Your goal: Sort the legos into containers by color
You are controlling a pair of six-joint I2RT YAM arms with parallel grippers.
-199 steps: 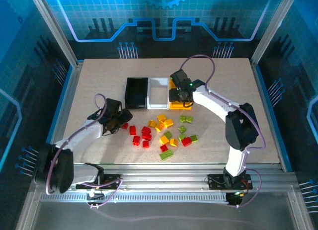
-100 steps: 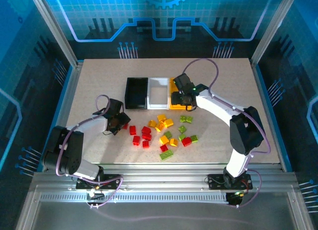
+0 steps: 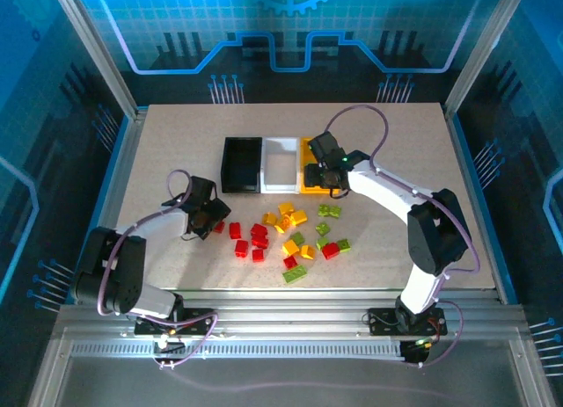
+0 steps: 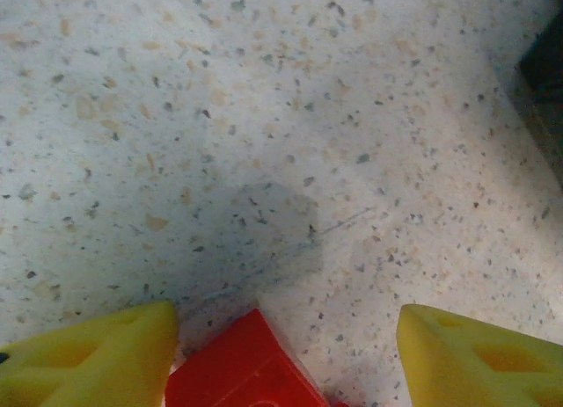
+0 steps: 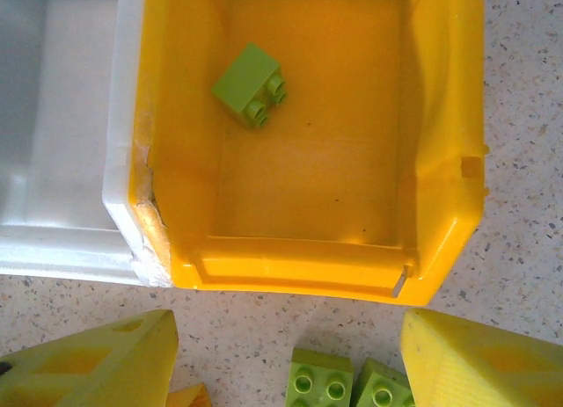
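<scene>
The left jaws stand apart low over the counter, their yellow fingertips [image 4: 97, 354] either side of a red brick [image 4: 237, 367] that seems to touch the left tip and leaves a gap to the right one, so it sits between them ungripped, left of the loose pile and towards the counter's left edge. The right jaws are likewise spread with nothing between their fingertips [image 5: 97, 363], hanging just outside the near wall of the yellow-orange bin [image 5: 299, 271], where one lime green brick [image 5: 249, 84] lies on the floor. That brick is the one sorted piece I can make out. The white bin [image 5: 62, 240] beside it shows nothing inside, and the black bin [image 3: 241, 164] at the left end of the row is too dark to judge. The job looks barely begun, since the pile of legos [image 3: 290, 231], red, yellow-orange and lime, lies loose on the counter [image 3: 176, 143] between the bins and the near edge. Two lime bricks [image 5: 321, 381] sit just below the right jaws. The bricks crowd and touch one another, so picking one cleanly may nudge its neighbours, and the right arm's cable [image 3: 356, 117] loops above the bins
</scene>
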